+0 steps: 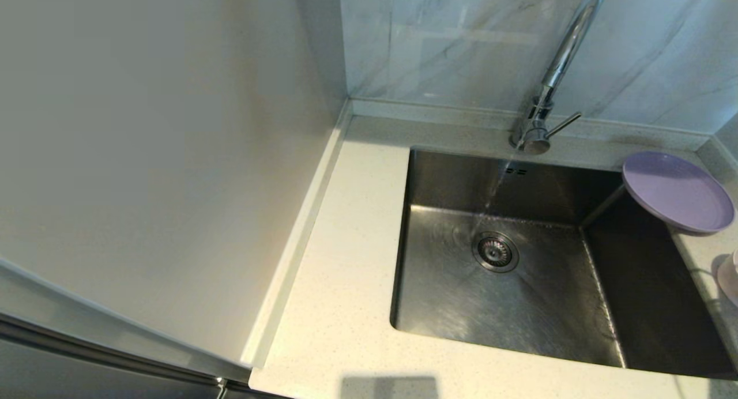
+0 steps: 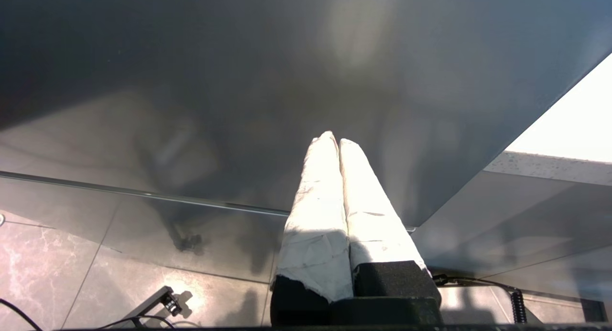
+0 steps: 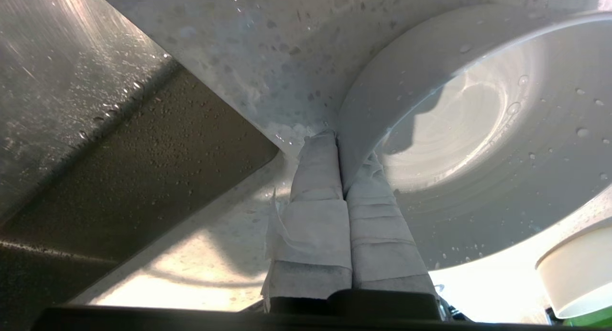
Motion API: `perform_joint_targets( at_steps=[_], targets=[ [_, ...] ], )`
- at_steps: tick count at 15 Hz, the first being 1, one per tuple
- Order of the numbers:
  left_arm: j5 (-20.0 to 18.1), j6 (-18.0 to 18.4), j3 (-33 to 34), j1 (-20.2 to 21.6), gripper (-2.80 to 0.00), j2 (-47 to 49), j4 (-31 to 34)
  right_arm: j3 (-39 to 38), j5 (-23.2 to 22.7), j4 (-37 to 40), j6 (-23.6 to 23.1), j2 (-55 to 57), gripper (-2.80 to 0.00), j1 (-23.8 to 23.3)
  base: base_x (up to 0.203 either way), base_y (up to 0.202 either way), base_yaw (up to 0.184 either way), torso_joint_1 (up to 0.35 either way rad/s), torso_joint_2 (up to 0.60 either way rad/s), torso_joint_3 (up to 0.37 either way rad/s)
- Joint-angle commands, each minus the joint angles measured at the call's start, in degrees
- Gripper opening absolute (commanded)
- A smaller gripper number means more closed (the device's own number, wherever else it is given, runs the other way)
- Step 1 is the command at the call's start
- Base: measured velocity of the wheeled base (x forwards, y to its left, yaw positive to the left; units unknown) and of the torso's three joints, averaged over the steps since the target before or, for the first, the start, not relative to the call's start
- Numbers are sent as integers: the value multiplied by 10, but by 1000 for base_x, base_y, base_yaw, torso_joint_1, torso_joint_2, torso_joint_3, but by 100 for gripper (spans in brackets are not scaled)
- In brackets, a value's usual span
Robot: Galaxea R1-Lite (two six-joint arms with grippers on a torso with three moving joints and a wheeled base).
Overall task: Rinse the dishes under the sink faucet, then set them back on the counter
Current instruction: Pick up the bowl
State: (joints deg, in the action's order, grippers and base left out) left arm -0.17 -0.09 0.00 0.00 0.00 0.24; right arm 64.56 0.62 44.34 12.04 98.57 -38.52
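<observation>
The lilac-purple plate [image 1: 677, 191] hangs at the sink's far right corner, partly over the basin and partly over the counter [image 1: 340, 307]. In the right wrist view my right gripper [image 3: 338, 139] is shut on the rim of the bowl [image 3: 478, 130], which carries water drops. This gripper is outside the head view. The pale pink bowl [image 1: 730, 277] shows only as a sliver at the right edge, on the counter; the bowl [image 3: 578, 273] also shows beside the plate. The chrome faucet [image 1: 562, 59] runs a thin stream [image 1: 497, 185] into the basin. My left gripper [image 2: 336, 138] is shut and empty, parked low by a cabinet.
The steel sink basin [image 1: 461, 289] is wet, with a round drain [image 1: 495, 251] in its floor. A tall pale cabinet side [image 1: 144, 157] stands along the counter's left. A marble backsplash [image 1: 450, 47] rises behind the faucet. The sink wall [image 3: 71, 82] lies close to my right gripper.
</observation>
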Motion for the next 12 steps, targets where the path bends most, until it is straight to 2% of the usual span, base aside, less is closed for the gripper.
perform_joint_targets(
  at_steps=[1,5,7,9,10,12],
  targets=[
    [0,0,0,0,-280,0,0,-9,2,3,0,-21,-280,-1,0,0,0,0,0,0],
    [0,0,0,0,-280,0,0,-60,10,21,-19,-110,-280,-7,0,0,0,0,0,0],
    [0,0,0,0,-280,0,0,-70,11,28,-64,-163,-280,-11,0,0,0,0,0,0],
    [0,0,0,0,-280,0,0,-70,-1,30,-170,-209,-280,-12,0,0,0,0,0,0],
    [0,0,0,0,-280,0,0,-68,-31,30,-230,-226,-280,-11,0,0,0,0,0,0],
    [0,0,0,0,-280,0,0,-53,-124,38,-363,-243,-280,-9,0,0,0,0,0,0]
  ],
)
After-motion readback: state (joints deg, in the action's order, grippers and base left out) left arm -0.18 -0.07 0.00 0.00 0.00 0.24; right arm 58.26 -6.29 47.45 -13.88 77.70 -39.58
